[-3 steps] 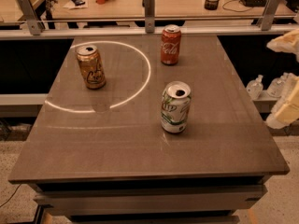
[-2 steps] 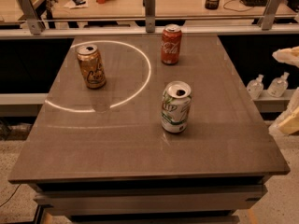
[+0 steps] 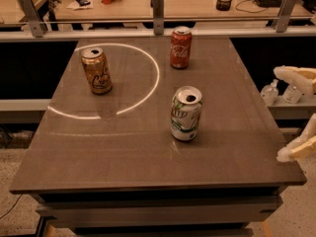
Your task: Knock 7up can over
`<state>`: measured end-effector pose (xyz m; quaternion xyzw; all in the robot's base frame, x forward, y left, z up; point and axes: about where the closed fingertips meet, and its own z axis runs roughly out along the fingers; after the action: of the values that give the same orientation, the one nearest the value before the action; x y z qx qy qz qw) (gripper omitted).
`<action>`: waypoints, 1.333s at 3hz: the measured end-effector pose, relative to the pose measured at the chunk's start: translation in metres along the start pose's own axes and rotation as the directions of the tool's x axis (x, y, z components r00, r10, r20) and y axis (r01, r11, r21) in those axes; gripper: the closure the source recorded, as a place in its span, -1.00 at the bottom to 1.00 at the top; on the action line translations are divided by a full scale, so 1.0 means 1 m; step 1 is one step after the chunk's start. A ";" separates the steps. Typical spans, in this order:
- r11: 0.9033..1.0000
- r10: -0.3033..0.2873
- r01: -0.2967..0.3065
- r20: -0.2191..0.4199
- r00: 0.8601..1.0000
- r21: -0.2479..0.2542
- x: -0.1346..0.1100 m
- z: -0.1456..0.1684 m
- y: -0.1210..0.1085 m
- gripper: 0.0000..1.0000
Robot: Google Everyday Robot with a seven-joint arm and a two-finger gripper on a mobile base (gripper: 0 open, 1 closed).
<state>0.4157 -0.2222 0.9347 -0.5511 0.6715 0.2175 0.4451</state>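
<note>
White-and-silver 7up can with green markings (image 3: 186,113) stands upright just right of the middle of the grey-brown table (image 3: 123,157), long axis vertical, opened top showing. Off the table's right edge sits the pale two-finger gripper (image 3: 278,115), its fingers spread wide apart, one high and one low in the view, holding nothing. That's the relation that counts: the can lies to the left of the gripper, well apart, with bare table between them and no other can in that lane. A sideways push from the right against the upper body looks like the way to tip it.

Tall gold-orange soda can (image 3: 97,70) stands at far left and the red Coca-Cola can (image 3: 180,47) stands behind near the far edge, both clear of the line.

Against the earlier views, both fingers have slid lower in the frame, toward the table's near-right corner, now roughly level with the 7up can. All three cans sit exactly where they were, none touched.
</note>
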 end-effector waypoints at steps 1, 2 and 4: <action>0.998 0.056 -0.052 0.157 0.986 -0.030 -0.007 0.013 0.014 -1.00; 0.993 0.120 -0.116 0.256 0.959 -0.032 -0.008 0.024 0.022 -1.00; 0.992 0.119 -0.123 0.257 0.959 -0.003 -0.009 0.025 0.022 -1.00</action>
<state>0.4039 -0.1912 0.9250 -0.4732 0.6420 0.3094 0.5179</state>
